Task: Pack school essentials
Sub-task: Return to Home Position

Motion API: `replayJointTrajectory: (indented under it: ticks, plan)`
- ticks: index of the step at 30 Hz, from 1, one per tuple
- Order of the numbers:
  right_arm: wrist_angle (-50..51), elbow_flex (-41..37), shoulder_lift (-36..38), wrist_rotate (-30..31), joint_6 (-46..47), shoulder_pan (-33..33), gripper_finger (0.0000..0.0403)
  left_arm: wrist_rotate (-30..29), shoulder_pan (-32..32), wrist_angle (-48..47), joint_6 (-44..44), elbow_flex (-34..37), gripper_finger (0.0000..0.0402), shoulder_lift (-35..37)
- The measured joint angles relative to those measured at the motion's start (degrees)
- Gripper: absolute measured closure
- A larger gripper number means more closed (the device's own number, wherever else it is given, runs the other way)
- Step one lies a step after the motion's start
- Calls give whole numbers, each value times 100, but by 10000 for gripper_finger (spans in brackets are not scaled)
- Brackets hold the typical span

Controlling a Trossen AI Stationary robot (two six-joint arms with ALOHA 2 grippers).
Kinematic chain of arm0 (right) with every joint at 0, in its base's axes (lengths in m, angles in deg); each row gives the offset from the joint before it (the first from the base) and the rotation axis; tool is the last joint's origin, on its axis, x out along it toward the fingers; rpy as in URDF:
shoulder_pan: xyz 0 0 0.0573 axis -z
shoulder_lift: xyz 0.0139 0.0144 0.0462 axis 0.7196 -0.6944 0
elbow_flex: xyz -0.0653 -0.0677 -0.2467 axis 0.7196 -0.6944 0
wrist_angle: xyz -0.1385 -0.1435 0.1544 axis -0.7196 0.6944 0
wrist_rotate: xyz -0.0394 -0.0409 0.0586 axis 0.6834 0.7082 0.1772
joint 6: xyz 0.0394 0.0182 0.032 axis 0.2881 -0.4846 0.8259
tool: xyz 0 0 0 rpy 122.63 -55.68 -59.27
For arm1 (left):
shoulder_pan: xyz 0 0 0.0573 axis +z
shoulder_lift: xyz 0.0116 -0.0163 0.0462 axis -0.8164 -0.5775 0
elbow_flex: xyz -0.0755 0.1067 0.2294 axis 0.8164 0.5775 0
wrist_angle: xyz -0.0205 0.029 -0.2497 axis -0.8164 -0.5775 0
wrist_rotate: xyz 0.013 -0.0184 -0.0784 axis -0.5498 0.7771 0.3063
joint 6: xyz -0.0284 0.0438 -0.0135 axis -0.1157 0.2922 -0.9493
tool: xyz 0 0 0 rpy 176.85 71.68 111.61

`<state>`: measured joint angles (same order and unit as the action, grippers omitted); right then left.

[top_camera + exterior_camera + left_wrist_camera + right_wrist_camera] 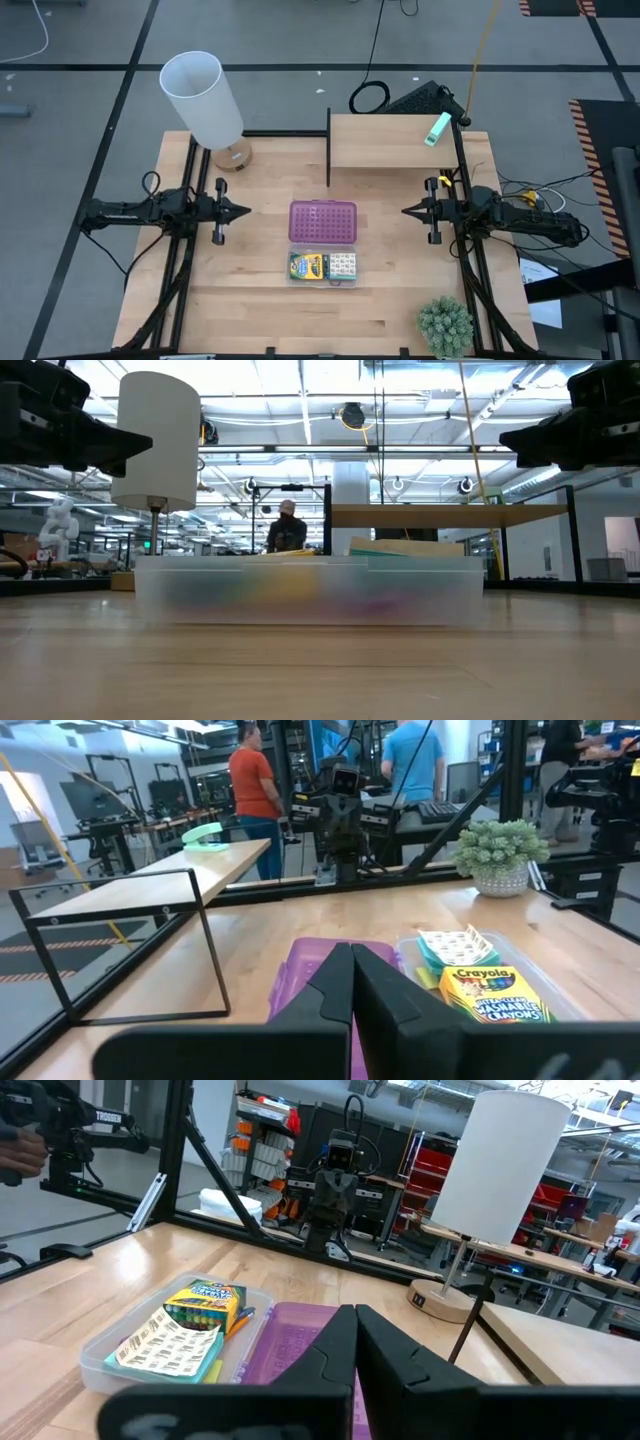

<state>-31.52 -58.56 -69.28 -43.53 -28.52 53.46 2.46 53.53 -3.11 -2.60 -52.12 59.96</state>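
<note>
A clear case lies open at the table's middle. Its purple studded lid [322, 222] lies flat on the far side and its clear tray [322, 282] on the near side. In the tray lie the yellow-green crayon box [308, 266] and the pale patterned pack [343, 266], side by side. My left gripper [243, 211] hovers shut to the left of the lid, pointing at it. My right gripper [408, 211] hovers shut to the right of the lid, pointing at it. Both are apart from the case and above the table. Other school essentials are also in view.
A white-shaded lamp [205, 100] stands at the far left. A wooden shelf on a black frame [390, 140] at the far right carries a mint-green stapler [437, 129]. A small potted plant [445, 325] sits at the near right corner. People stand beyond the table.
</note>
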Motion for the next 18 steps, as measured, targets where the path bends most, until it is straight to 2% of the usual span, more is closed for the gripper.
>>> replayJointTrajectory:
  ticks: [18]
  plan:
    - [0,0,0,0,-2,0,403,-76,4,182,359,2,401,22]
